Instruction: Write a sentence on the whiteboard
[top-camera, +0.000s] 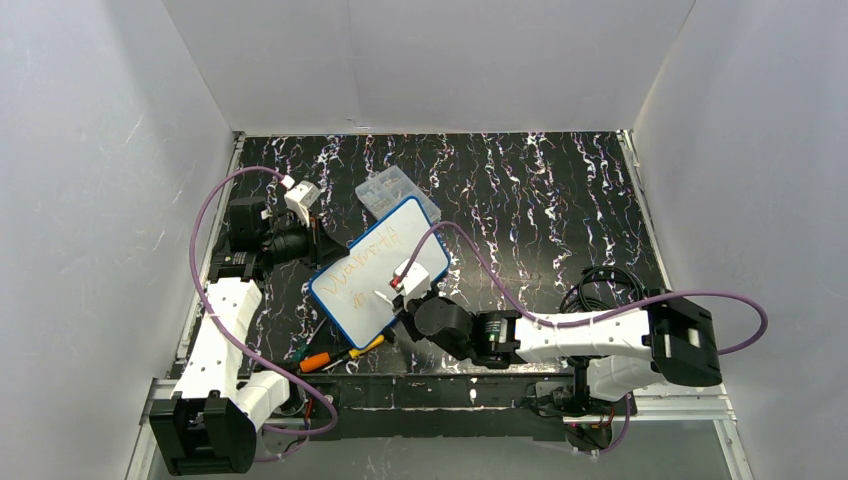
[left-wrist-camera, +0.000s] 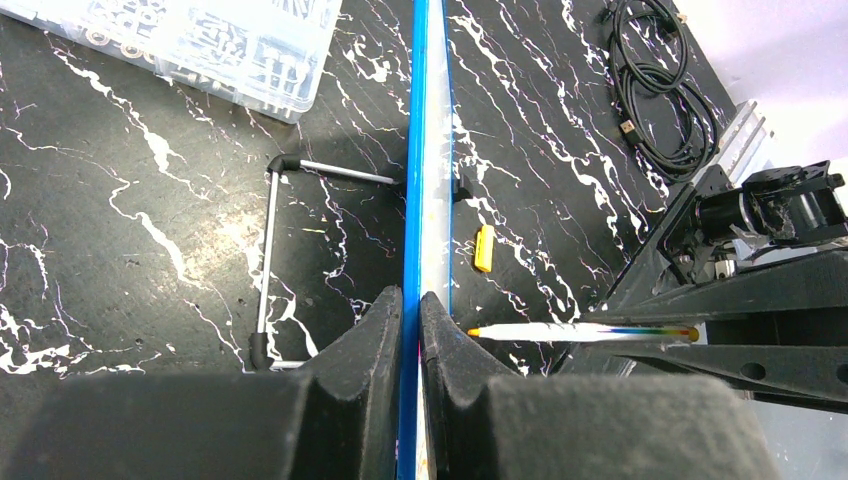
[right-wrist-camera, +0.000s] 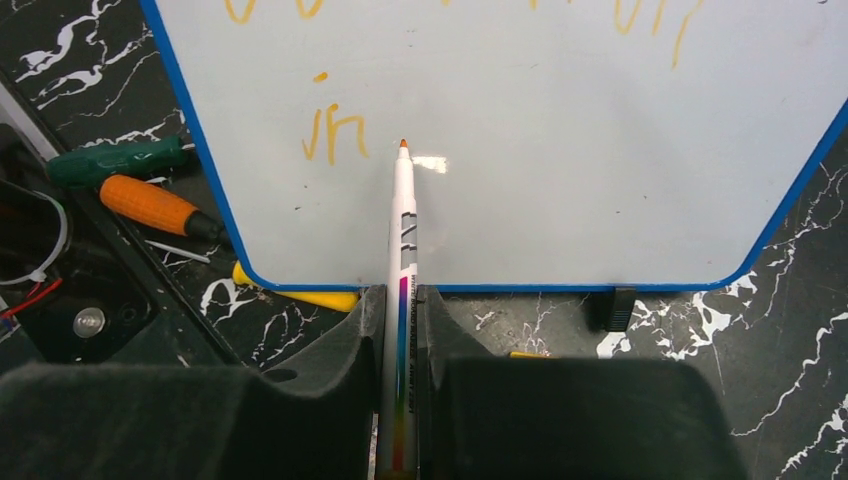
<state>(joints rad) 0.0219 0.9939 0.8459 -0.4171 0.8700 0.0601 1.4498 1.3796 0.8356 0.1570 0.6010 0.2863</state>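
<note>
On the black marbled desk (top-camera: 540, 200) inside white walls, my left gripper (left-wrist-camera: 411, 300) pinches the whiteboard (left-wrist-camera: 430, 150) edge, I judge to steady it, while my right gripper (right-wrist-camera: 401, 295) clamps the marker (right-wrist-camera: 403, 220), tip just beside the orange sentence (right-wrist-camera: 333, 130), whose 2 lines I cannot read.

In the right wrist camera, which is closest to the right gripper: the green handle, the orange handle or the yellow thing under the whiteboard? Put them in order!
1. The yellow thing, just left of the right gripper, poking out under the whiteboard's near edge.
2. The orange handle, further left.
3. The green handle, farthest, beyond the orange one.
</note>
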